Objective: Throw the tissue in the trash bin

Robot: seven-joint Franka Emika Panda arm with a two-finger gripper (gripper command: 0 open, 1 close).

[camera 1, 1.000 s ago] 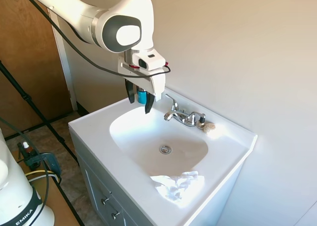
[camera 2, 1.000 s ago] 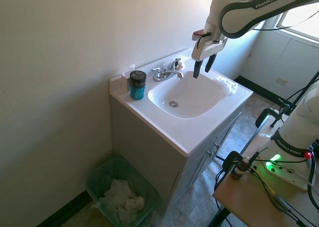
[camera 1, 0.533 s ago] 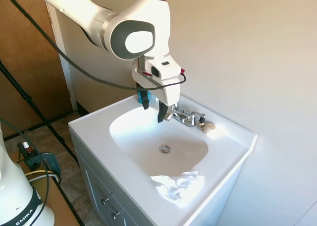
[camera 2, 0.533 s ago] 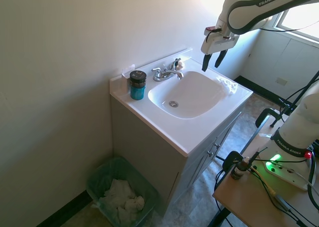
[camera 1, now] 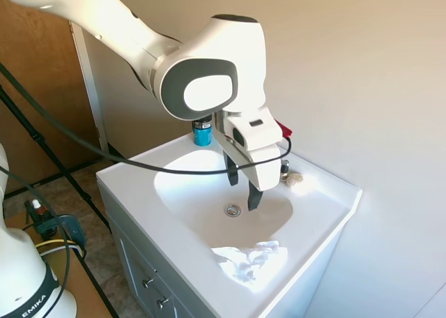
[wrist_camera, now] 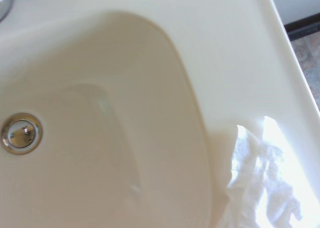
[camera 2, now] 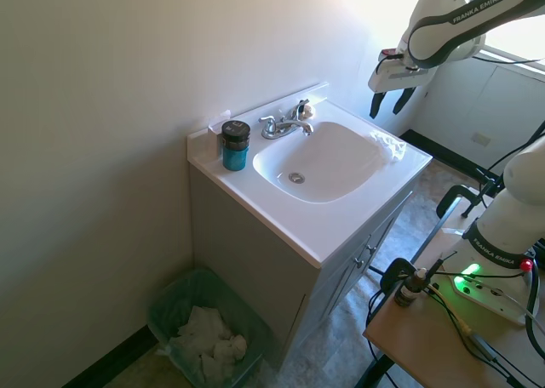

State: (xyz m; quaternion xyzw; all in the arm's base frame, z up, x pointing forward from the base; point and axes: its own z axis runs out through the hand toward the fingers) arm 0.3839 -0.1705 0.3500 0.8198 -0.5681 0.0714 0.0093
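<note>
My gripper hangs in the air above the white moulded sink basin, fingers pointing down, spread apart with nothing between them. In the second exterior view the gripper sits up off the right end of the vanity, above the counter corner

Crumpled white paper tissue lies on the white countertop at the near right rim of the basin, in a bright sun patch, apart from my fingers. Same tissue shows in the second exterior view at the right end of the top, and in the wrist view the tissue is just beside the basin slope

Round chrome drain is at the basin floor, on the far side of me from the tissue. Chrome faucet stands at the far rim, with a small pale soap-like lump beside it. Teal jar with a dark lid is on the far left corner of the top

Green see-through trash bin stands on the floor left of the grey vanity cabinet, well apart from the tissue, with white paper wads already in it. The vanity's bulk is between the tissue and the bin
</note>
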